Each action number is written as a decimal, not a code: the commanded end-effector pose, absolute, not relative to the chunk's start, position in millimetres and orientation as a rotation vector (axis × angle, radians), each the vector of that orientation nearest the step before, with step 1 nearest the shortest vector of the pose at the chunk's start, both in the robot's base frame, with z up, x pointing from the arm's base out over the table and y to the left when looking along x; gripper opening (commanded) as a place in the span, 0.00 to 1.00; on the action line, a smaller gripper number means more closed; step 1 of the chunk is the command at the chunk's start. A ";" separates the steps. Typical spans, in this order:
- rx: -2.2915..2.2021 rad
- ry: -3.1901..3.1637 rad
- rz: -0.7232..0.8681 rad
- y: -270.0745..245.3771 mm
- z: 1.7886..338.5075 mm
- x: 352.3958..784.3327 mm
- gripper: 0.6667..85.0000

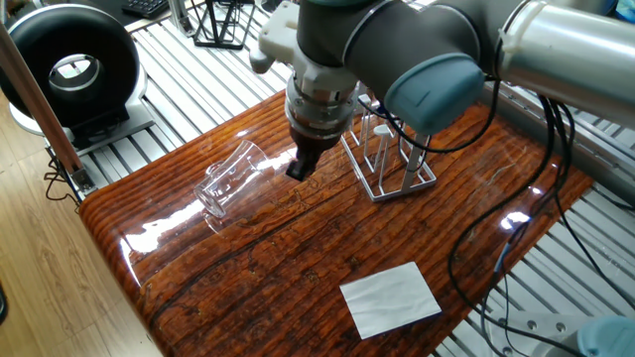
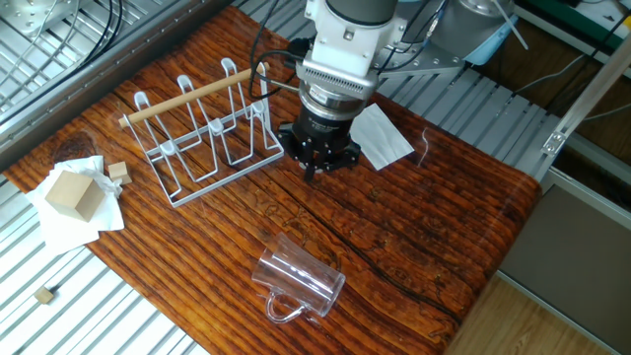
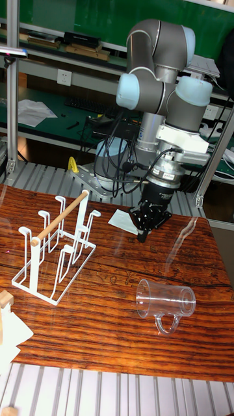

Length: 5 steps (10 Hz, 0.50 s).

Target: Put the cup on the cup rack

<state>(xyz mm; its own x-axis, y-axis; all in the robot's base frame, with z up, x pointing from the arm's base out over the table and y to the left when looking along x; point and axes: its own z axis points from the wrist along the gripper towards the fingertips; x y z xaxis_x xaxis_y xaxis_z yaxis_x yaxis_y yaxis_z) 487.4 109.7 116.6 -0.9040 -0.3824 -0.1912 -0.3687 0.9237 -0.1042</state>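
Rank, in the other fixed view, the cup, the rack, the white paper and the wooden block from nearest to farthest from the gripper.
Measured from the gripper:
1. White paper, just beside it, toward the table's far edge. The rack, on its other side, is about as near; too close to call.
2. Cup, lying on its side near the front edge.
3. Wooden block, past the rack at the table's end.

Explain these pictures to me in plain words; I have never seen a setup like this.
A grey robot arm stands over a glossy wooden table. Three fixed cameras show it: two from opposite sides, one upright from the front. Its gripper hangs above the table holding nothing; its fingers are closed. A clear cup with a handle lies on its side. The cup rack, white wire with a wooden rod, stands empty. Also there: a white paper sheet and a wooden block on paper.
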 end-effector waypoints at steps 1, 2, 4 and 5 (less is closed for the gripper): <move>-0.498 2.822 0.016 129.0 121.9 500.1 0.00; -0.476 2.804 0.002 127.0 123.5 505.9 0.00; -0.460 2.774 -0.040 120.5 126.1 515.0 0.00; -0.445 2.766 -0.034 121.6 127.0 517.3 0.00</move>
<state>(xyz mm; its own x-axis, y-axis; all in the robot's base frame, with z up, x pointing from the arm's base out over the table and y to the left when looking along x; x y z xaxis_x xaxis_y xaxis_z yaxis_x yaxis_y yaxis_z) 507.9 119.9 122.5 -0.8976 -0.3358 -0.2856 -0.3259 0.9417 -0.0831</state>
